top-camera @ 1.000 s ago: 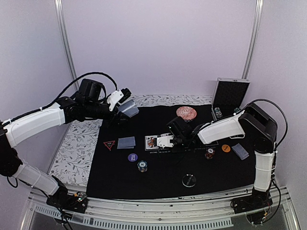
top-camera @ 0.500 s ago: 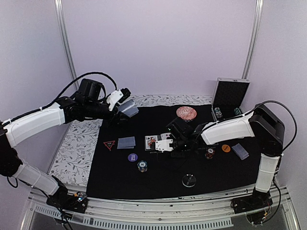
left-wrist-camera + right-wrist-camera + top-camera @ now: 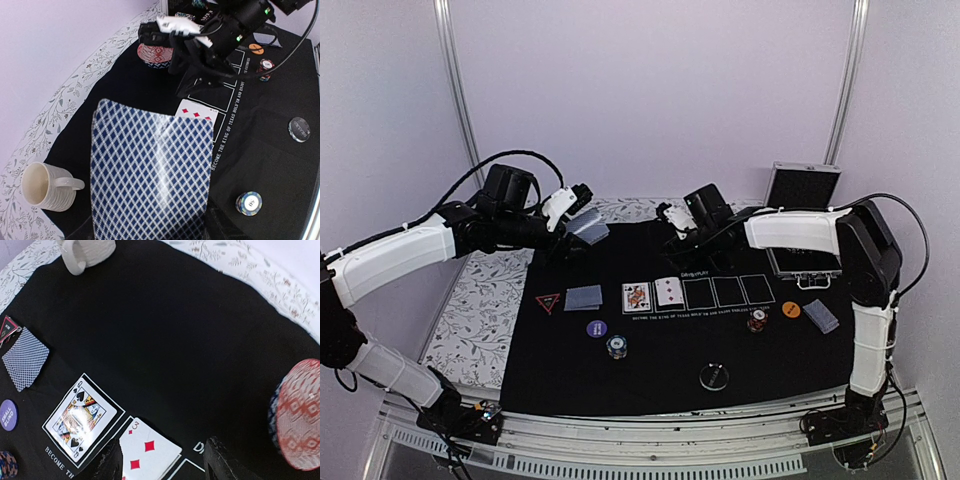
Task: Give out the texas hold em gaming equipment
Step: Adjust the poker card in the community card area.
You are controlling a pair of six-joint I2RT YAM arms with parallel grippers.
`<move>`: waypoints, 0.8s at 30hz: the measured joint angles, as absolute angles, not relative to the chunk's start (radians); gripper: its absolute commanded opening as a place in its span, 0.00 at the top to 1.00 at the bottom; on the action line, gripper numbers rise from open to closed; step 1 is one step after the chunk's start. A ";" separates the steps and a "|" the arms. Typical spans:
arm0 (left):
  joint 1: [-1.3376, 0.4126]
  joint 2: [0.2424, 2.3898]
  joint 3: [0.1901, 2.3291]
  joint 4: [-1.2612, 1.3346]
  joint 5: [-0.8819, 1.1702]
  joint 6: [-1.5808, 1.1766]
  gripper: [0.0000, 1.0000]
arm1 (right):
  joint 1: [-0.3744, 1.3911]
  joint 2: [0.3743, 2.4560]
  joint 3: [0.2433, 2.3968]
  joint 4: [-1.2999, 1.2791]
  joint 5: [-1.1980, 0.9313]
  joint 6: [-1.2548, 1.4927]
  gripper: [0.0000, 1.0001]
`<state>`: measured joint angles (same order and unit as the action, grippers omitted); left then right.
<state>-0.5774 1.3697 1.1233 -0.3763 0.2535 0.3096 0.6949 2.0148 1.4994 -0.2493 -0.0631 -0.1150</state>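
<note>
Lifted since before, the right end effector (image 3: 675, 222) is being held spread beyond the queen card (image 3: 636, 296), a three of diamonds (image 3: 668, 291) lying beside it. The deck (image 3: 150, 170) is being pinched by the left end effector (image 3: 578, 210).

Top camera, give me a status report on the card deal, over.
Left gripper shut on card deck. Right gripper open, empty, raised. Queen and three of diamonds face up on mat. Red bowl close by right gripper.

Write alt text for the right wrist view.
The open, empty right hand hovers above a face-up queen of spades and three of diamonds on a black mat. A red patterned bowl sits at right, a cream mug top left.
</note>
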 measured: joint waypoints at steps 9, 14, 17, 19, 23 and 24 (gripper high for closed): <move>-0.577 1.370 1.123 -0.377 0.253 0.309 0.48 | 0.713 2.215 1.603 -0.345 -0.036 0.065 0.47; -0.577 1.370 1.123 -0.378 0.256 0.309 0.48 | 0.713 2.259 1.651 -0.361 -0.026 0.076 0.49; -0.577 1.370 1.123 -0.378 0.258 0.309 0.48 | 0.713 2.261 1.649 -0.374 -0.026 0.088 0.50; -0.577 1.370 1.123 -0.378 0.258 0.309 0.48 | 0.713 2.260 1.641 -0.369 -0.029 0.099 0.51; -0.577 1.370 1.123 -0.378 0.258 0.306 0.48 | 0.713 2.243 1.608 -0.340 -0.040 0.122 0.51; -0.577 1.370 1.123 -0.378 0.258 0.305 0.48 | 0.714 2.235 1.596 -0.339 -0.043 0.133 0.51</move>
